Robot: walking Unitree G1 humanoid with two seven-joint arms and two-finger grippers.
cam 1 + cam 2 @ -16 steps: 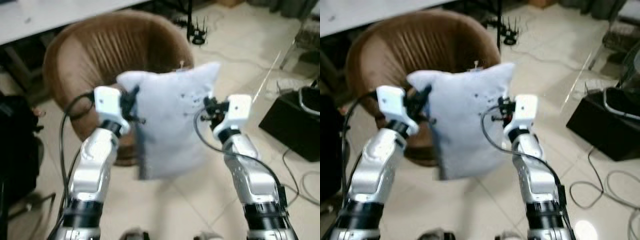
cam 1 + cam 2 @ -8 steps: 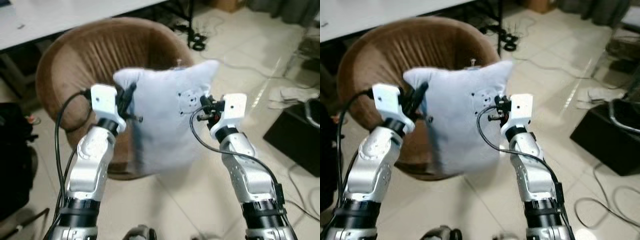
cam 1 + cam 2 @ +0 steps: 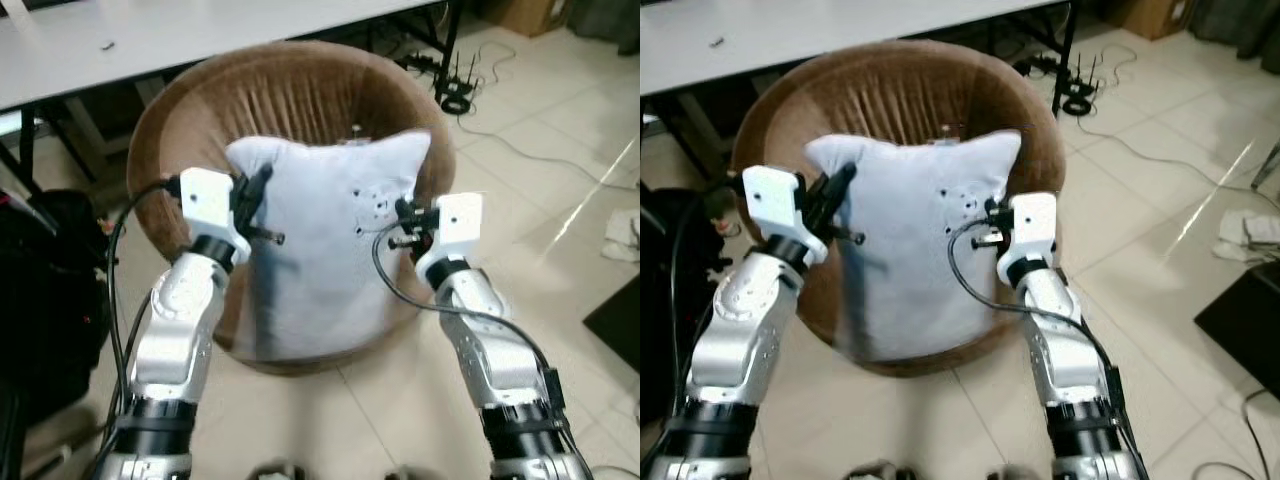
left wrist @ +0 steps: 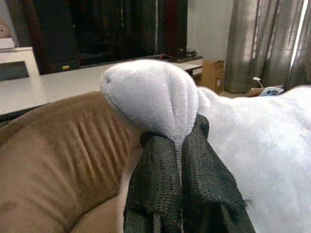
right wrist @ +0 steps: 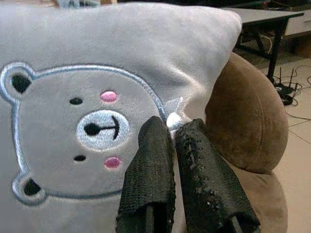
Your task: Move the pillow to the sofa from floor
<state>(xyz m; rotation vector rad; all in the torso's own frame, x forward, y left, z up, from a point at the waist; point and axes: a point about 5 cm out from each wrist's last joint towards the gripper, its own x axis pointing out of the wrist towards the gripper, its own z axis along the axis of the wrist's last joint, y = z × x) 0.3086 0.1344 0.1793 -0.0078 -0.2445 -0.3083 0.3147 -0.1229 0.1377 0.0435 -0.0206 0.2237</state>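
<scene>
Clearly off the floor, the pillow (image 3: pixel 325 250) is a soft, pale grey-white cushion, roughly square with rounded, puffed corners, and the right wrist view shows an embroidered bear face on it, outlined in light blue with black eyes and pink cheeks. It hangs upright between the two arms, directly in front of and partly over the sofa (image 3: pixel 290 100), a round, tub-shaped brown seat with ribbed inner padding; its upper edge sits level with the sofa's back and its lower edge reaches down near the sofa's front rim. The left hand (image 4: pixel 177 145) has its two black fingers pinched together on the pillow's upper corner, on the side of the sofa nearer a dark bag (image 3: pixel 50 290). The right hand (image 5: pixel 170 128) likewise has its fingers closed tight on a fold at the pillow's opposite edge, near the sofa's rounded arm. Both silver arms are raised and bent, reaching forward toward the sofa. Beyond the sofa stands a white worktop (image 3: pixel 190 30), and cables (image 3: pixel 470 70) trail across the tiled floor (image 3: pixel 560 200).
</scene>
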